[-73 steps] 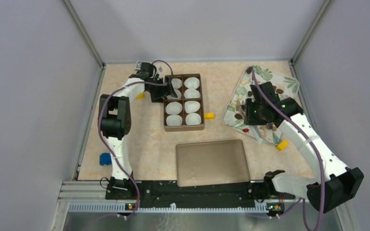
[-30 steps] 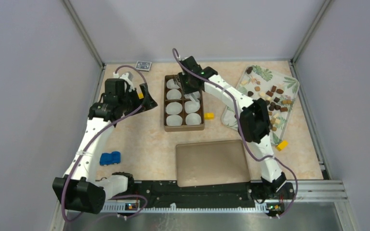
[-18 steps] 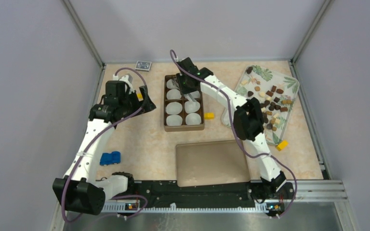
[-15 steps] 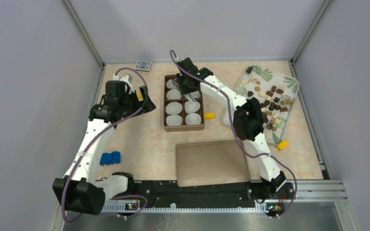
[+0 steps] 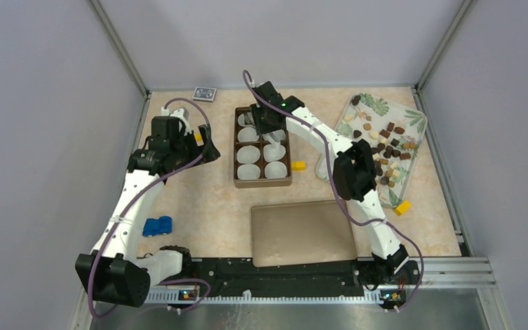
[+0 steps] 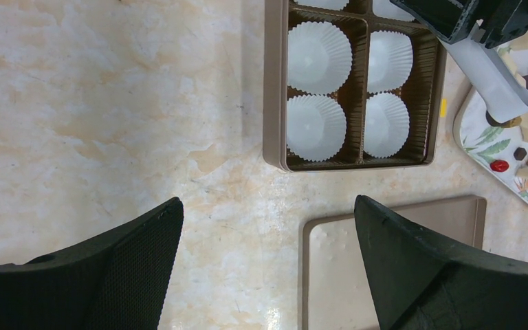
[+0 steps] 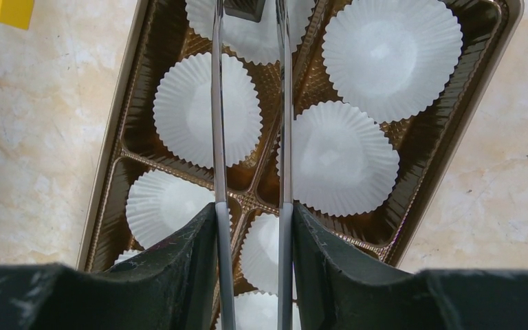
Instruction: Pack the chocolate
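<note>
**A:** wait, wasn't the right gripper (image 7: 247,14) over at the tray (image 5: 378,106) a couple of seconds ago? Now it's above the box (image 5: 236,148).

**B:** yep, it swung across with one dark chocolate piece (image 7: 244,7) pinched at its tips, hanging over a paper cup (image 7: 206,110). The cups I can see look empty, so I'd guess the first drop is close. The left gripper (image 6: 267,206) backed off, fingers spread wide and holding nothing. The other chocolate (image 5: 385,141) sits on the tray.

You are looking at a table (image 5: 199,199) with a pale, marbled beige top — evenly, softly lit. Plain grey walls (image 5: 41,137) close it in on three sides, slanting metal posts (image 5: 120,48) stand at the far corners, and a metal rail (image 5: 282,297) runs along the near edge.
</note>
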`<state>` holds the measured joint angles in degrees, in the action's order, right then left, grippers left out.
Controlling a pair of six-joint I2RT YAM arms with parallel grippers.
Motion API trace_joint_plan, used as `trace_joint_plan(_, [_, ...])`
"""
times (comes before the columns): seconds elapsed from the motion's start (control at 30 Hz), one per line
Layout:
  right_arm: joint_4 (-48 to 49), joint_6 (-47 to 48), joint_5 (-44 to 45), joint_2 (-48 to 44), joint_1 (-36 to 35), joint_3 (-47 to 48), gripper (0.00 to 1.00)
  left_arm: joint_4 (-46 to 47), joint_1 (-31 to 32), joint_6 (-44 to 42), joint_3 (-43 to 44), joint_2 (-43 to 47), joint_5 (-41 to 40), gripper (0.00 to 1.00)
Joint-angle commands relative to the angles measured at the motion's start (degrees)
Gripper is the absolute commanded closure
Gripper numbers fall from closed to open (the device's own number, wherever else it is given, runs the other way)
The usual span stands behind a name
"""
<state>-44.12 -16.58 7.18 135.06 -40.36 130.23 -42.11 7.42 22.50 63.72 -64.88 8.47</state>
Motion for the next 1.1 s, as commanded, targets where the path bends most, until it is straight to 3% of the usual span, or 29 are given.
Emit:
trace_joint_plan(0.0, [2.50,-0.86,-0.32,-1.89,-0.16,2.66,0.60,-0.04,-0.21,-0.58,-0.27,0.99,-0.70,0.02])
trace_joint_plan(0.27, [3.07,-0.80,-0.72,-6.70,-0.16,0.34,0.62,0.22,-0.21,-1.17,-0.43,1.05,-0.21,0.02])
trace_joint_plan(0.6, [9.75,-0.80,1.91,-27.71,-0.16,-17.64,0.64,1.12,-0.21,0.39,0.34,0.61,0.14,0.02])
trace_joint_plan(0.83, [8.61,-2.42,9.07,-50.12,3.42,-42.70,0.63,2.15,-0.21,0.55,-0.10,0.66,2.28,0.02])
trace_joint_plan(1.07, [0.24,-9.74,13.03,-70.11,7.74,-64.75,0.63,5.79,-0.21,0.79,-3.32,1.22,1.43,0.02])
